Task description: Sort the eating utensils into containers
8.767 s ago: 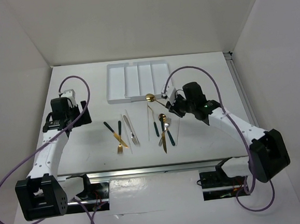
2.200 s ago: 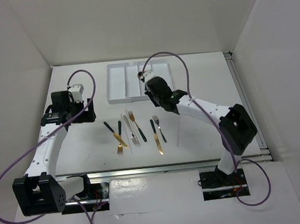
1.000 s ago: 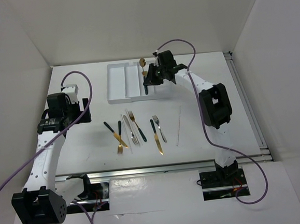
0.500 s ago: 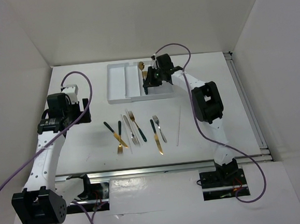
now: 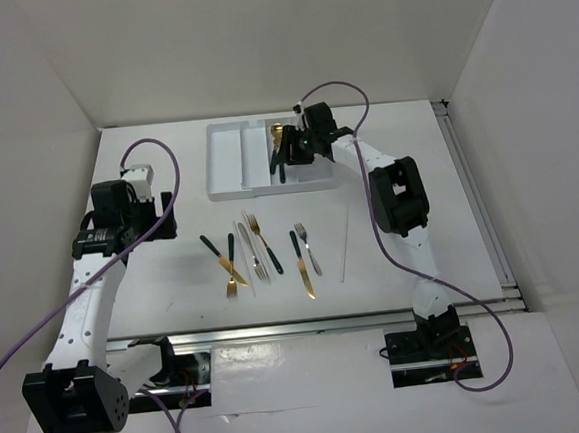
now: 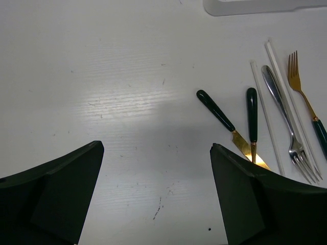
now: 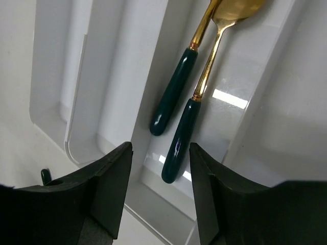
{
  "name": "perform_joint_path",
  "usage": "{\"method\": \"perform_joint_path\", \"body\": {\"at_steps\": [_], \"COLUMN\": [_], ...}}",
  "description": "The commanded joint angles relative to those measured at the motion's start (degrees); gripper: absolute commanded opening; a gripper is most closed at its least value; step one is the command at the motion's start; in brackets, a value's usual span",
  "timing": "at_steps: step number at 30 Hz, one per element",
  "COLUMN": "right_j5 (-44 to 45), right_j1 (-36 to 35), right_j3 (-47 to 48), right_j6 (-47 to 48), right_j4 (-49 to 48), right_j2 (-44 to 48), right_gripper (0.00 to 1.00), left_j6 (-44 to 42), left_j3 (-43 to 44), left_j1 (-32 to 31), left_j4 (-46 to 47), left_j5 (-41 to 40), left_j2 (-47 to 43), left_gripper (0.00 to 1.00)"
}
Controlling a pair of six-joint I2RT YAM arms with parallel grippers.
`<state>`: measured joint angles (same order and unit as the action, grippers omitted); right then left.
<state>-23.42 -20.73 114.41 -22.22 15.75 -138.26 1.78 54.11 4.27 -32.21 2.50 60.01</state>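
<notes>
My right hand hangs parted, empty, over two spoons in the tray; left hand wide. I judge the counter's knife stiff, slick, light: pinch mid-handle.

Left arm bent at mid-left, my left gripper angled down, jaws wide, empty. Right arm stretched far, right gripper pointing down, jaws parted, empty.

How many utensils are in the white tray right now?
2. The left teal-handled utensil and the right teal-handled utensil share one tray compartment; others may be hidden.
</notes>
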Motion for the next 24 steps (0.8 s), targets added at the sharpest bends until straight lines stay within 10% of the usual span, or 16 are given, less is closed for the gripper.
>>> {"method": "perform_joint_path", "body": {"at_steps": [1,9,24], "right_j5": [-0.49,-4.16,-16.04], "right_j1": [0.69,1.83,11.84], "right_j3": [1.43,-0.85,-17.02], "right_j6": [1.73,11.48,24.94], "right_j4": [-2.21,1.91,8.86], "right_j2": [2.89,12.91,30.41], "right_gripper": [0.57,0.57,0.77], "left_j6": [-2.48,-26.86,-54.41], "left_j3": [0.65,5.73,3.21], "left_j1": [-0.23,-3.03,-13.14], "left_j4": [0.13,-10.21,-7.45], "left_j5": [3.38,23.23,18.42], "left_j2": [-0.51,3.00,14.44], "left_gripper": [1.00,1.00,0.95]}}
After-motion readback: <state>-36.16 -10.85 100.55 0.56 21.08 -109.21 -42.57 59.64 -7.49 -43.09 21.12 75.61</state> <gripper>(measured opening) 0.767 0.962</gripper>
